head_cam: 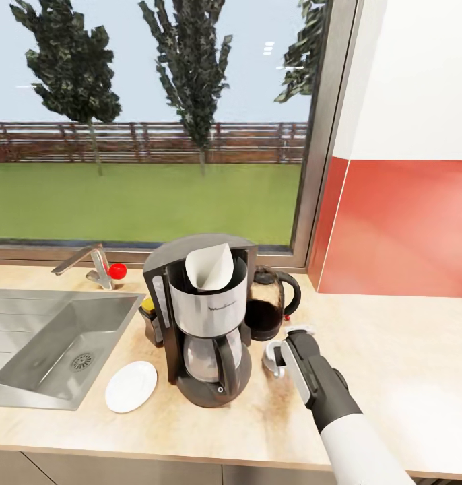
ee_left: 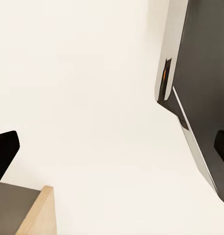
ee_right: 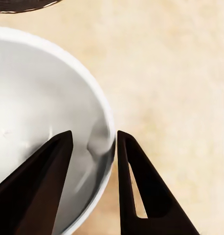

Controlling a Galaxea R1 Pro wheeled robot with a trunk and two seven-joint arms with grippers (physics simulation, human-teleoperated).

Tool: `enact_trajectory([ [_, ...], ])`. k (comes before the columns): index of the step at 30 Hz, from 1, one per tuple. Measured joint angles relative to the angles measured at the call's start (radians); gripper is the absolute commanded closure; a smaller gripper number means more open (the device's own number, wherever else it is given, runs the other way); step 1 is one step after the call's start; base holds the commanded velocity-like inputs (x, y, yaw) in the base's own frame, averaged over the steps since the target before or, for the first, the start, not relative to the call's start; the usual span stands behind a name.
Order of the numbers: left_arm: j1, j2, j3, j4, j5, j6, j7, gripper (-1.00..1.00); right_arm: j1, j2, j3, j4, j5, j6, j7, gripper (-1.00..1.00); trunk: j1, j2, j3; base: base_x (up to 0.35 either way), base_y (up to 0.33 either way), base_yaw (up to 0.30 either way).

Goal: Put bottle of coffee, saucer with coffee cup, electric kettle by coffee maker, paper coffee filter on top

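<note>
The black and steel coffee maker (head_cam: 209,323) stands on the countertop (head_cam: 406,350) with a white paper filter (head_cam: 209,269) in its top. Behind it to the right is the dark electric kettle (head_cam: 271,304). A white saucer (head_cam: 131,386) lies bare at the maker's left front. A small dark jar with a yellow lid (head_cam: 149,316), perhaps the coffee bottle, is tucked behind the maker's left side. My right gripper (head_cam: 279,357) (ee_right: 94,133) is shut on the rim of the white coffee cup (head_cam: 271,355) (ee_right: 38,98), one finger inside, right of the maker. My left gripper (ee_left: 112,147) is open.
A steel sink (head_cam: 49,343) with a faucet (head_cam: 89,264) takes the counter's left part. A large window (head_cam: 150,121) runs behind, and a red and white wall (head_cam: 406,222) is at the right. The left wrist view looks at a white surface and a dark panel (ee_left: 205,73).
</note>
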State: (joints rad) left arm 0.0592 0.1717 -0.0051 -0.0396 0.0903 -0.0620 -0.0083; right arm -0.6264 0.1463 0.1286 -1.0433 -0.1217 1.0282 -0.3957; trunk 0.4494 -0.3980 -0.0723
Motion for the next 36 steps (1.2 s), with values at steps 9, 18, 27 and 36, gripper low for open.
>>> enact_trajectory([
  [9, -0.001, 0.001, -0.002, -0.001, -0.004, 0.001, 0.000, -1.00, 0.000, -0.005, -0.010, -0.031, 0.005, 0.001, -0.002, 1.00, 0.000, 0.000, 0.000, 0.000, 0.000, 0.000],
  [18, -0.001, 0.001, -0.002, -0.009, 0.001, 0.004, 0.001, -1.00, 0.000, -0.030, 0.000, -0.215, 0.023, 0.005, -0.005, 1.00, 0.000, 0.000, 0.000, -0.004, 0.000, 0.000],
  [27, -0.010, -0.002, -0.003, -0.020, 0.002, 0.008, 0.001, -1.00, 0.000, -0.049, 0.007, -0.217, 0.143, 0.002, -0.014, 1.00, 0.001, 0.000, 0.000, -0.273, -0.018, 0.000],
  [36, -0.013, -0.002, -0.004, -0.022, 0.002, 0.004, 0.001, -1.00, 0.000, -0.044, 0.008, -0.216, 0.178, -0.001, -0.016, 1.00, 0.001, 0.000, 0.000, -0.318, -0.120, 0.000],
])
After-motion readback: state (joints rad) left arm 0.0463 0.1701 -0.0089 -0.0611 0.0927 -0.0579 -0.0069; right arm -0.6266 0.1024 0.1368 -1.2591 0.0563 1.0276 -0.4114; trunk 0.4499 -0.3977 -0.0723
